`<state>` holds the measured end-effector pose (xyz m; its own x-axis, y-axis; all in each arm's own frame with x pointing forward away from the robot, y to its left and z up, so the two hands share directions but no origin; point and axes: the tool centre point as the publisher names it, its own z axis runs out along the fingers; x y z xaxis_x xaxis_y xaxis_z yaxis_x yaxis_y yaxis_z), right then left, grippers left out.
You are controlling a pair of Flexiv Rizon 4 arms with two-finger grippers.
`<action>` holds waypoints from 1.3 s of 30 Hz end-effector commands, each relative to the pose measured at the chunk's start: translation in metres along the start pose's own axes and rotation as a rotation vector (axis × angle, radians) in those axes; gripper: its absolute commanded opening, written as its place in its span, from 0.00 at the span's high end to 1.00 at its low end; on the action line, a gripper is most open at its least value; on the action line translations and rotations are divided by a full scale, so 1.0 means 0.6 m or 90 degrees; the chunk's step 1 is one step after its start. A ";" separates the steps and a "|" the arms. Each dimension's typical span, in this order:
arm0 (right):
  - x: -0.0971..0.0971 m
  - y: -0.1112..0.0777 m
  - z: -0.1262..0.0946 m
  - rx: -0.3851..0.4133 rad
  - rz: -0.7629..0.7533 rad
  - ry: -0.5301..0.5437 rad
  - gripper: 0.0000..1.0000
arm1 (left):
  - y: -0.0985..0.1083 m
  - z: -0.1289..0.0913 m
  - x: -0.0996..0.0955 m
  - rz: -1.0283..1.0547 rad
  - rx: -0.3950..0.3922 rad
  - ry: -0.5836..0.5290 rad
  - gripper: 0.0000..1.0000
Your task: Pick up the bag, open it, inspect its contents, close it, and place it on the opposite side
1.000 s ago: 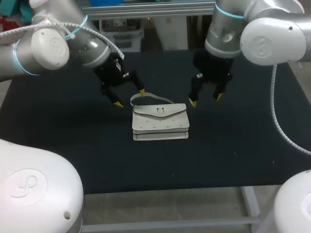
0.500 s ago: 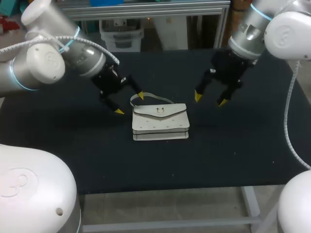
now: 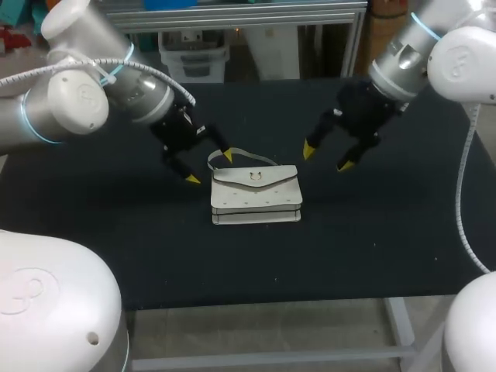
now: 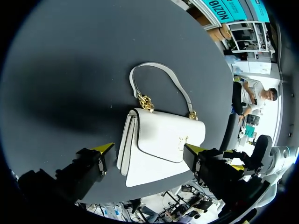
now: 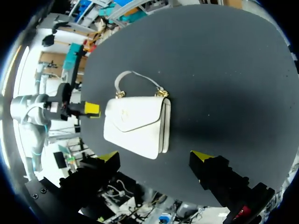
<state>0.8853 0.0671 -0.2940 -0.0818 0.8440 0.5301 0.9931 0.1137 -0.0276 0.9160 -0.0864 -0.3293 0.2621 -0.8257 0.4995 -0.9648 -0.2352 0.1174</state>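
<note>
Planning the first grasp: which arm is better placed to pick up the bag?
Probably the left. The left gripper hangs open right by the handle of the bag, one yellow tip beside it. The right gripper, also open, hangs apart from the bag, off to its side.

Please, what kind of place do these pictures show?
Most likely a robotics lab workbench, not a shop or a home. The left gripper and the right gripper, both open, hang over a dark table, and a single white bag lies closed on it.
</note>
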 end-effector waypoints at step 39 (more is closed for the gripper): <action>0.011 0.063 0.132 -0.070 0.245 0.193 0.13 | -0.015 0.031 -0.024 -0.013 -0.101 0.181 0.00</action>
<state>0.9120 0.1152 -0.3530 0.3017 0.6263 0.7188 0.9514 -0.2472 -0.1839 0.9141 -0.0818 -0.3493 0.2830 -0.6435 0.7112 -0.9587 -0.1681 0.2294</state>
